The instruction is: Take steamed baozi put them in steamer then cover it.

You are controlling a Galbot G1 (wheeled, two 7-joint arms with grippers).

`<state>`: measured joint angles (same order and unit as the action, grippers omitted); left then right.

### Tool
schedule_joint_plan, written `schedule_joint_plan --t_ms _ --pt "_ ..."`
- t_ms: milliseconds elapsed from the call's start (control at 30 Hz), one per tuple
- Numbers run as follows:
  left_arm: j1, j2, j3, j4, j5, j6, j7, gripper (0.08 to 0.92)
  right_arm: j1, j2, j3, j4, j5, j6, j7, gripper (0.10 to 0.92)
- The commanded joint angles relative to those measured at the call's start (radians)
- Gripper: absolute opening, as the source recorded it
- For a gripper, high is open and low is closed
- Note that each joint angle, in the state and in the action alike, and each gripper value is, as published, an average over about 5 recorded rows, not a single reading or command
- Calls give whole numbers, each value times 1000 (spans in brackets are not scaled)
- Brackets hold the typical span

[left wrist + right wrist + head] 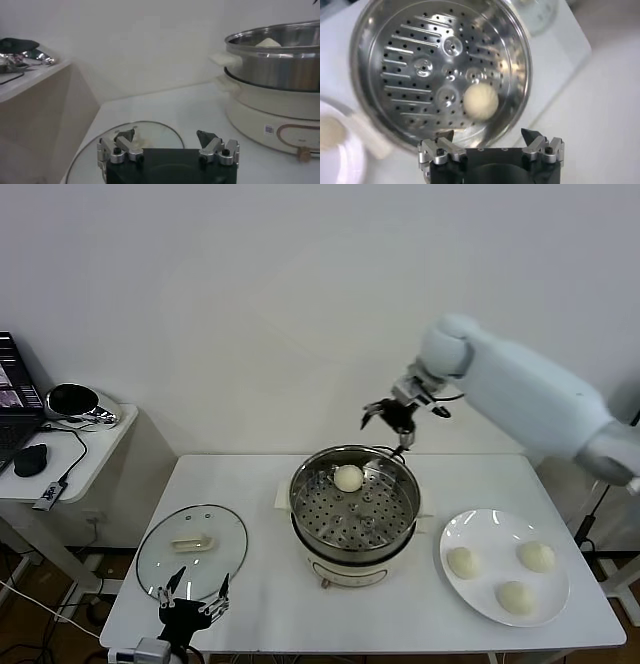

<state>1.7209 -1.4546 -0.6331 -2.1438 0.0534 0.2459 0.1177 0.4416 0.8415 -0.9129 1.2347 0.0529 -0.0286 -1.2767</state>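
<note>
Only my head view shows three baozi [510, 576] on the plate [452, 533]; my right gripper [402, 413], open and empty, hovers above the steamer [352, 529] holding one baozi [480, 100].

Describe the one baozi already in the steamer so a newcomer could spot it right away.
Find the shiny steel steamer on its white base at the middle of the white table. On its perforated tray, toward the far rim, sits a single cream-white baozi. The other three buns lie on the white plate to the robot's right; this one sits alone on metal.
</note>
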Motion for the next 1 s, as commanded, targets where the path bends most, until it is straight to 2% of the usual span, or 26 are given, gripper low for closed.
schedule_joint_plan --t_ms 33,167,467,700,1000 --pt "4 16 4 -4 -4 1 0 823 -13 -338 -33 275 46 -501 7 823" --pt "7 21 2 -10 -5 2 1 823 -87 -385 11 331 6 -493 -11 823" --pt "21 13 -1 -22 -1 6 2 823 -372 -397 171 348 -126 -397 26 823" --pt "25 8 -7 -16 6 8 3 823 -568 -351 276 311 -196 -367 91 823" --pt "16 5 -10 2 16 12 6 823 -654 -313 314 268 -222 -349 147 823"
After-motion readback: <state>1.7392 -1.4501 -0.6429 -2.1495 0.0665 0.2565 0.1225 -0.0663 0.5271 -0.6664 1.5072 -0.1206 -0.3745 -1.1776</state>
